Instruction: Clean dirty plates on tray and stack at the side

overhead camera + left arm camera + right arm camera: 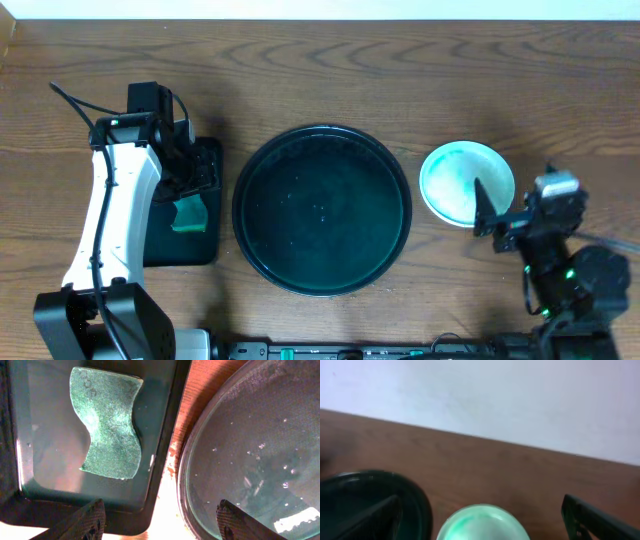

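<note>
The large round dark tray [322, 209] lies mid-table with nothing on it; its rim also shows in the left wrist view [200, 450] and the right wrist view [415, 497]. A pale-mint plate stack [464, 180] with a green smear sits on the table right of the tray, and shows in the right wrist view [480, 524]. I cannot tell how many plates are in it. My right gripper [487, 212] is open, high above the table near the stack. My left gripper [160, 522] is open and empty over the gap between the black rectangular tray and the round tray.
A black rectangular tray [188, 240] stands left of the round tray and holds a green sponge [107, 422], which also shows in the overhead view [189, 213]. A pale wall [480, 395] borders the table's far edge.
</note>
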Robot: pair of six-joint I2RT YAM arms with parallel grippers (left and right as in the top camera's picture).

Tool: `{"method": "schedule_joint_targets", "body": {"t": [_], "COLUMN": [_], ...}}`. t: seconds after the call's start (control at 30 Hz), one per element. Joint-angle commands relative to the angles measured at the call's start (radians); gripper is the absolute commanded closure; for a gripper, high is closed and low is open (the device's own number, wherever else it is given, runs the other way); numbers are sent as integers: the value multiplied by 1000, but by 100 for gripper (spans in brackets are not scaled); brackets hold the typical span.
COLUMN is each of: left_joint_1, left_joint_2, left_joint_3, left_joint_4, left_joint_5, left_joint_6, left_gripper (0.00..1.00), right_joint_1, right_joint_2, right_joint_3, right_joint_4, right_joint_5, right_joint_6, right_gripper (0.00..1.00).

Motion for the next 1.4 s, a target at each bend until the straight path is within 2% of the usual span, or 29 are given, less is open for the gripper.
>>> {"method": "schedule_joint_targets", "body": {"t": [0.0,0.17,0.37,1.37], "left_joint_1": [4,4,4,4], "left_joint_2": [3,3,3,3], "left_joint_3": [0,0,0,0], "left_joint_4": [-4,-4,-4,-4], "left_joint_5": [2,2,2,2], "left_joint_6": [9,10,9,9], "left_gripper": [28,28,28,28], "right_joint_1": [-11,-11,-11,-10], "right_joint_2": [-107,-252,-376,-390], "right_joint_3": [-164,-366,-503,-502], "right_joint_4": [89,218,257,223], "right_joint_5": [-23,-24,-42,-52], "right_joint_6": [-13,-13,-13,-13], "right_gripper": [1,1,1,1]}}
